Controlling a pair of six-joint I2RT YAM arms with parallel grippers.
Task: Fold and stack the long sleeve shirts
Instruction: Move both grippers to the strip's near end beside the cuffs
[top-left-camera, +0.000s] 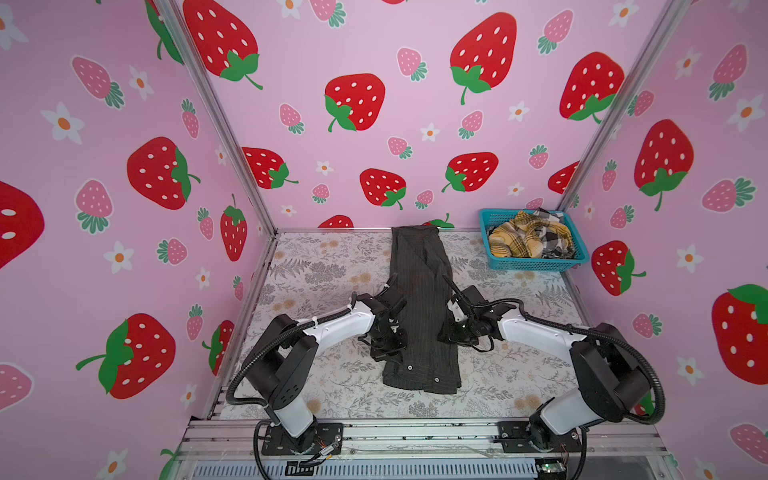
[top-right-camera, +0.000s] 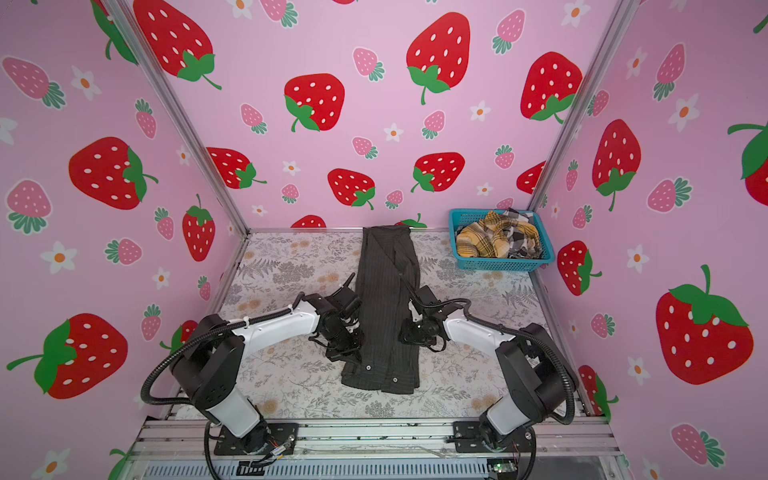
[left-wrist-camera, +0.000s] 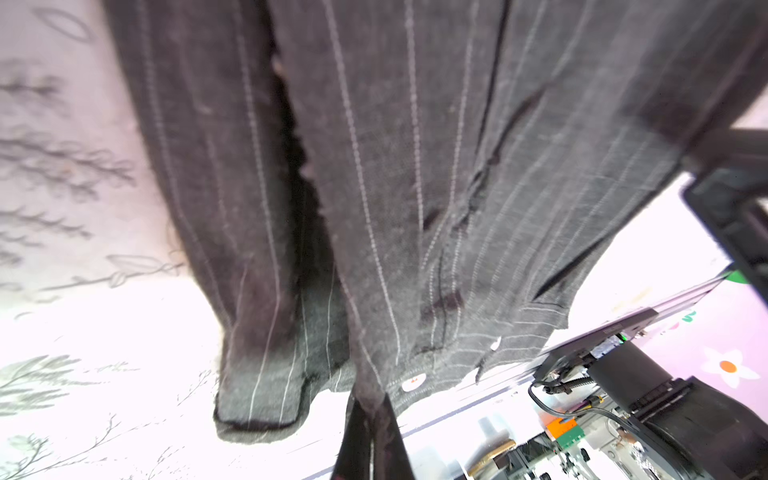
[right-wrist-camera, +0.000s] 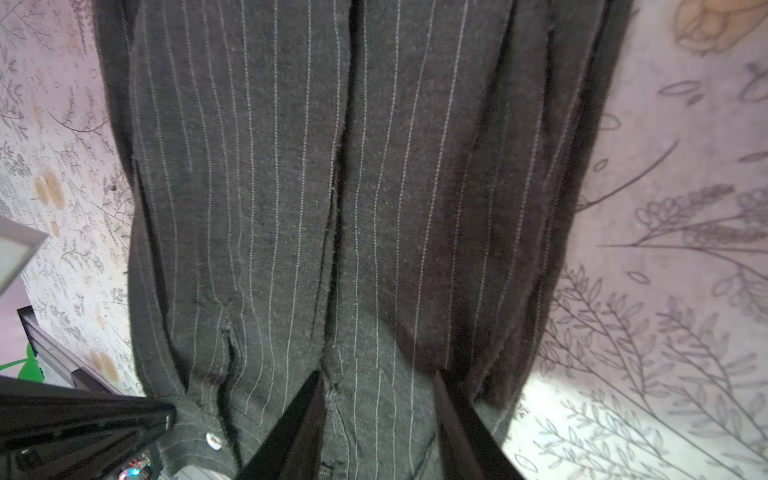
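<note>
Far left: the left gripper (top-left-camera: 387, 353) is down at the left edge of the pinstripe shirt (top-left-camera: 419, 291), toward the shirt's near end. In its wrist view the left gripper (left-wrist-camera: 370, 440) is clenched tight. A ridge of dark cloth is pinched btwn the fingers (left-wrist-camera: 351, 444), w/ a pale button (left-wrist-camera: 413, 381) just beside them.

Mid-table: the pinstripe shirt (top-right-camera: 384, 291) lies folded lengthwise into one long narrow strip on the floral table (top-left-camera: 332, 266), seen in both top views. Its far end is at the back wall's foot and its near end stops short of the front rail. Two small buttons (top-left-camera: 410, 368) show at the near end.

Right of the strip: the right gripper (top-left-camera: 446, 336) sits at the shirt's right edge, roughly opposite the left one. In its wrist view the right gripper (right-wrist-camera: 380, 428) has its fingers (right-wrist-camera: 299, 428) parted, straddling a band of striped cloth that fills the gap. Can't tell if they press on it.

Far right, back corner: a teal basket (top-left-camera: 536, 264) holds a yellow plaid shirt (top-left-camera: 515, 241) and a black-white check shirt (top-left-camera: 555, 235). Both are bunched up, not folded, and well apart from the strip.
</note>
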